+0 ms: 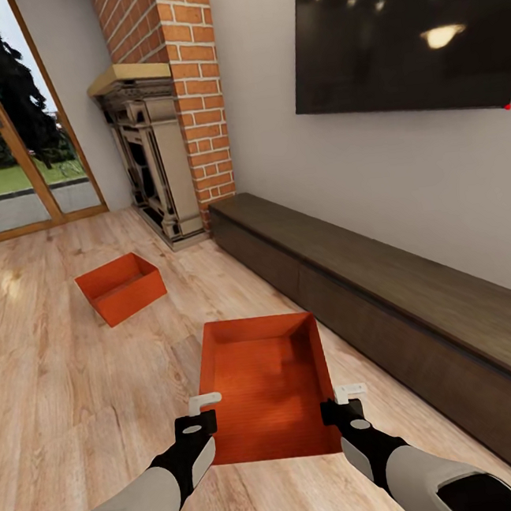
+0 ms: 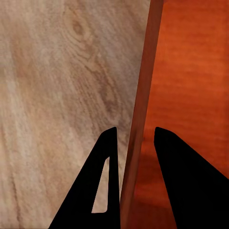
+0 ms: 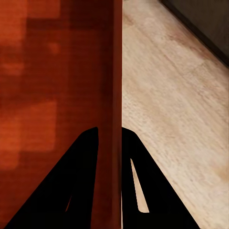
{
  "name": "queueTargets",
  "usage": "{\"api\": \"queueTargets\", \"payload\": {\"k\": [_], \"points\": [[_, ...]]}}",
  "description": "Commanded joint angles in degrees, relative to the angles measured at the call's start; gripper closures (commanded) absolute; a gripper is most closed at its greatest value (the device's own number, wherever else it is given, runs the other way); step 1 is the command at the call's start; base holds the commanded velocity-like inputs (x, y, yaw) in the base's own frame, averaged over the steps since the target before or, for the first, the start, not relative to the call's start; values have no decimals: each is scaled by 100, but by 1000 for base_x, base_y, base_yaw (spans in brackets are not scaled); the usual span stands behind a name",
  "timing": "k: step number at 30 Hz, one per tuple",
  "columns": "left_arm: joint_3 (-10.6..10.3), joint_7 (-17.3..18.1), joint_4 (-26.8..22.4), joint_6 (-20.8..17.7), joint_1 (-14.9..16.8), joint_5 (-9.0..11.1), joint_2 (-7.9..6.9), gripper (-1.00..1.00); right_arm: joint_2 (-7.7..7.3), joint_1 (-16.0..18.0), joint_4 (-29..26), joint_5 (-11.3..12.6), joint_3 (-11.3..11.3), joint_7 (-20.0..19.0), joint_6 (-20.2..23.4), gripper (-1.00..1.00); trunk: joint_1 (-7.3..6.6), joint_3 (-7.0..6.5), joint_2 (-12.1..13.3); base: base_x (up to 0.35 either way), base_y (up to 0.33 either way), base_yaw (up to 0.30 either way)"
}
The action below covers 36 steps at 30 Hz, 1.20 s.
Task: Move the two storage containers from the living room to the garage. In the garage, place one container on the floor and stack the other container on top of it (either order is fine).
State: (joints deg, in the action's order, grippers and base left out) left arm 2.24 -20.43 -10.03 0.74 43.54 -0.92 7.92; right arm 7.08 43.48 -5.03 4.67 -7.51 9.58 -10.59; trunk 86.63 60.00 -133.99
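Brick chimney (image 1: 188,80), black TV (image 1: 404,28), wood-plank floor (image 1: 56,389).

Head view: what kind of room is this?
Most likely a living room: a red brick chimney over an ornate fireplace, a wall-mounted black TV, and a long dark low bench on a light wood-plank floor.

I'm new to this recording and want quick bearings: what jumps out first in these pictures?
The near orange-red storage container on the light wood-plank floor grabs the eye. The left gripper and right gripper each straddle one of its side walls, jaws either side of the rim. A second storage container sits farther off toward the fireplace, and a black TV hangs above a long dark bench.
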Motion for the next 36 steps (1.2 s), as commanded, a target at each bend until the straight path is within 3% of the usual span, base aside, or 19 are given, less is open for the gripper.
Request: {"api": "queueTargets", "payload": {"k": [1,10,36], "points": [[124,-31,-24,11,5,-150,-1,100,-57,3,23,121,153,184,-31,100,-1,2,-2,0,0,0],[127,-39,-21,7,5,-147,7,100,-57,3,22,121,153,184,-31,100,-1,-2,-2,0,0,0],[124,-39,-17,-30,5,-145,7,100,-57,3,21,121,153,184,-31,100,-572,-469,1041,0,0,0]]}}
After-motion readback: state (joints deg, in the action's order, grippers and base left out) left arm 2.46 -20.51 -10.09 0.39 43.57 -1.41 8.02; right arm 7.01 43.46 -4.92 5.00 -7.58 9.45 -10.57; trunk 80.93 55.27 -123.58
